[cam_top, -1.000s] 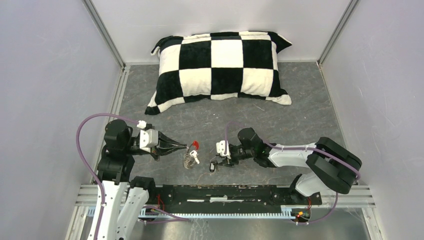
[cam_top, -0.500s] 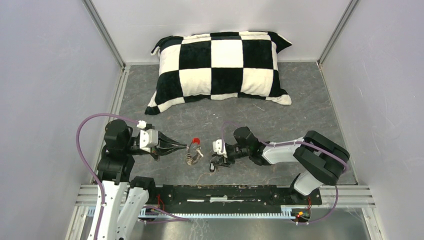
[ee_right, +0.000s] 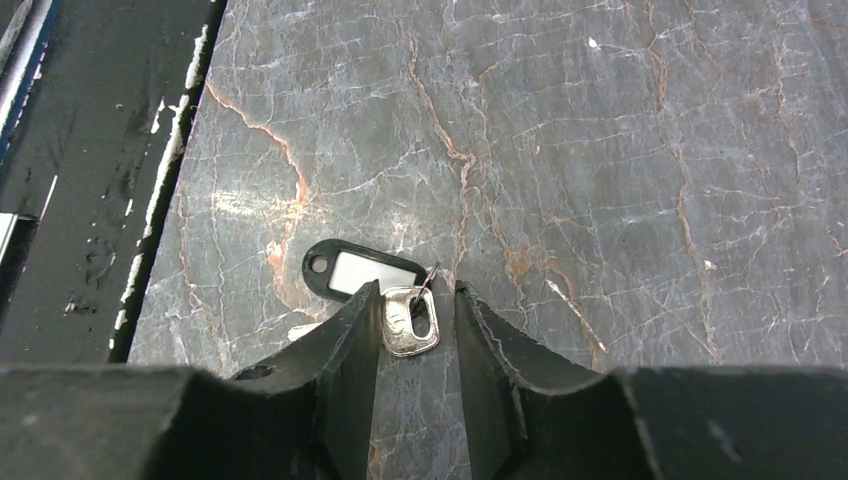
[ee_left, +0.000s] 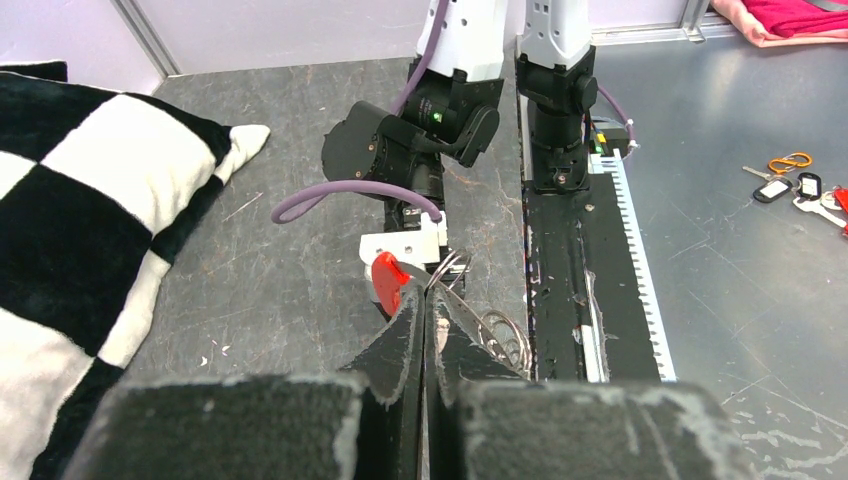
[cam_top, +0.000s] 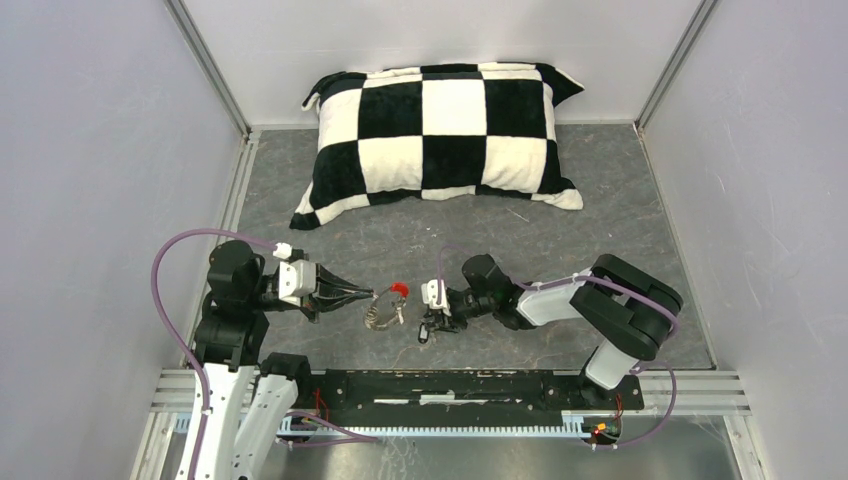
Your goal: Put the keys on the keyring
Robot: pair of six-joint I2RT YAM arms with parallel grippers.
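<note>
my left gripper (ee_left: 425, 300) is clamped on the keyring (ee_left: 498, 336) wire near its red key tag, between both arms. my right gripper (ee_right: 416, 295) is parted, straddling a key (ee_right: 409, 322) on the table (ee_right: 600, 150), with a black tag (ee_right: 362, 271) touching the key.

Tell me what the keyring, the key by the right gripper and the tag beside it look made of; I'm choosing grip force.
Keyring: bare metal wire, silvery and glinting, with a glossy red key tag, probably plastic. Key: bright metal, reflective with a punched hole. Tag: likely black plastic frame, smooth sheen, around a pale insert of unclear material.
</note>
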